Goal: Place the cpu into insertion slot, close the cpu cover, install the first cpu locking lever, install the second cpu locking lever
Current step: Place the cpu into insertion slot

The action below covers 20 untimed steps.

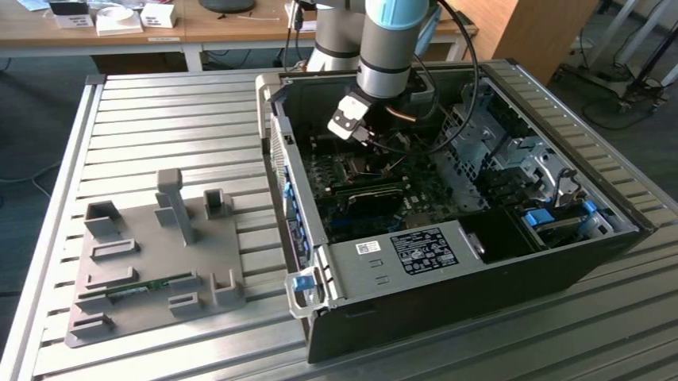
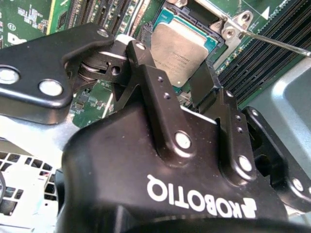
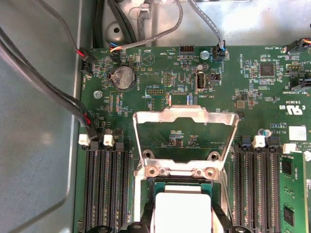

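Slatted grey tabletop [image 1: 170,127] carries an open black computer case [image 1: 477,302] lying on its side, with wooden desks [image 1: 212,28] behind it. Inside the case, the cpu [image 2: 177,46] lies flat in the insertion slot [image 2: 194,22], dull metal top facing up. It is near-square, so no long axis stands out, and its edges line up with the socket's dark rim. The pincer [image 2: 172,63] is closed on the chip, with its black fingers [image 2: 160,97] set against two opposite edges; in the first wrist view the cpu [image 3: 180,211] shows pale between the two tips. The cpu cover [image 3: 184,114] is open, swung back from the socket on its hinge edge. Green circuit board [image 3: 252,92] shows through its large window, though how steeply it leans I cannot tell. A thin locking lever [image 2: 277,42] runs off from the hinge corner, clear of the cover. Long black memory slots [image 3: 107,189] flank the socket on both sides, their length parallel to the gripped edges of the chip. Beyond the raised cover sits a round coin battery [image 3: 122,77]. In the exterior view the arm [image 1: 387,48] reaches down into the case, and at that view's left a grey fixture tray [image 1: 138,238] rests on the tabletop, well apart, holding a green memory stick [image 1: 138,290].
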Available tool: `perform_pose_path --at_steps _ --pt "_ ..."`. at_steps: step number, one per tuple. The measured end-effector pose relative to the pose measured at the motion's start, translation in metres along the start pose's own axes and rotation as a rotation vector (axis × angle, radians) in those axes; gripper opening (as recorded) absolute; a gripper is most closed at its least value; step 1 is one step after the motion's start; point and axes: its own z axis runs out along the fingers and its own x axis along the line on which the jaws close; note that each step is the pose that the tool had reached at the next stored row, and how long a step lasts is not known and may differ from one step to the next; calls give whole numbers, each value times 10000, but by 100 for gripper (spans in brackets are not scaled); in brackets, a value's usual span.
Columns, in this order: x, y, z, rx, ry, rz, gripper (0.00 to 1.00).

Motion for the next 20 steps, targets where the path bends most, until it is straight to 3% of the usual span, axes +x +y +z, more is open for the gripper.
perform_pose_path --at_steps 20 --pt "11 -1 -12 3 -3 0 54"
